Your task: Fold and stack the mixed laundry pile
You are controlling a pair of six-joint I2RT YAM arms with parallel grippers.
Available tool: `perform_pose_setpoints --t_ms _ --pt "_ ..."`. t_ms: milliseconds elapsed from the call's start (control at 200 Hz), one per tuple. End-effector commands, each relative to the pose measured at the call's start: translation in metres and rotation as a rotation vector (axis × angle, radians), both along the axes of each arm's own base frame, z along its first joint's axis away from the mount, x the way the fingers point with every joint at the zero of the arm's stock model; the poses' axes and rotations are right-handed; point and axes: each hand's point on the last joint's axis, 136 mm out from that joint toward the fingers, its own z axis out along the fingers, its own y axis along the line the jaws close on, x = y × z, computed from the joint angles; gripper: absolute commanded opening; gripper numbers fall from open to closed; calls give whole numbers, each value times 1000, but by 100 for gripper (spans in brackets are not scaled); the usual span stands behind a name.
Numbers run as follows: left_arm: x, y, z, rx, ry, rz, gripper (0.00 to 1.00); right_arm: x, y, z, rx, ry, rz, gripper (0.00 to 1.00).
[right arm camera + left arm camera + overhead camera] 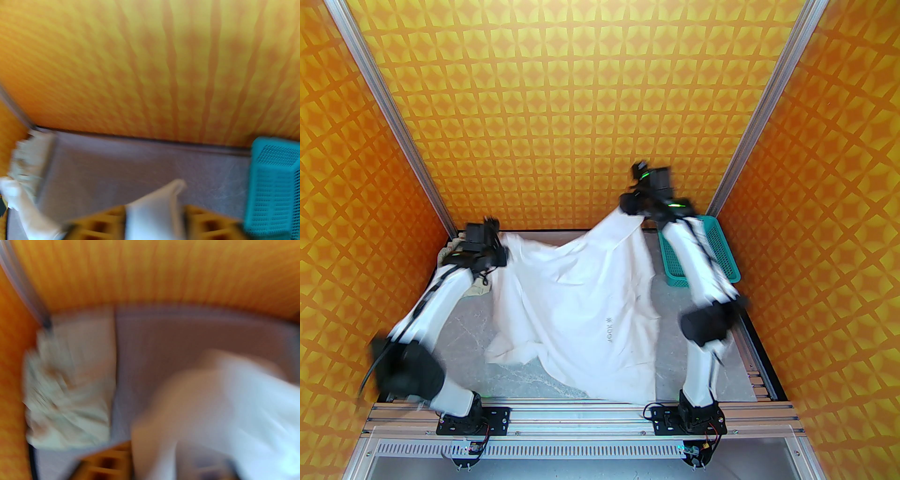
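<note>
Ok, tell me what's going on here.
Both arms are on the white shirt: left gripper and right gripper at its raised far corners, the rest draping across the table. The right gripper's jaws stand apart with a shirt fold between them; the left's are too blurred to judge. The beige piece lies crumpled far left, the basket far right.

basket point(672, 267): teal mesh plastic, in the far right corner of the table, a little askew to the back wall.
table point(459, 337): grey top with pale marble veins, bare at the near left and near right.
walls point(581, 117): orange with a repeating yellow star pattern, at the back and on both sides.
posts point(391, 117): two silver metal profiles rising from the far corners.
rails point(581, 415): silver slotted bars along the near edge.
vent strip point(581, 451): white, one row of slots, just below the rails.
</note>
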Motion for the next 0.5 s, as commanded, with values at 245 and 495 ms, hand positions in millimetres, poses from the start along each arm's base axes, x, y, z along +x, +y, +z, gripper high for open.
perform_pose_setpoints --t_ms 245,495 --pt "-56 -52 -2 -245 30 -91 64 -115 1 -76 136 263 -56 67" --pt "-102 -100 -69 -323 212 -193 60 -225 29 -185 93 541 -4 63"
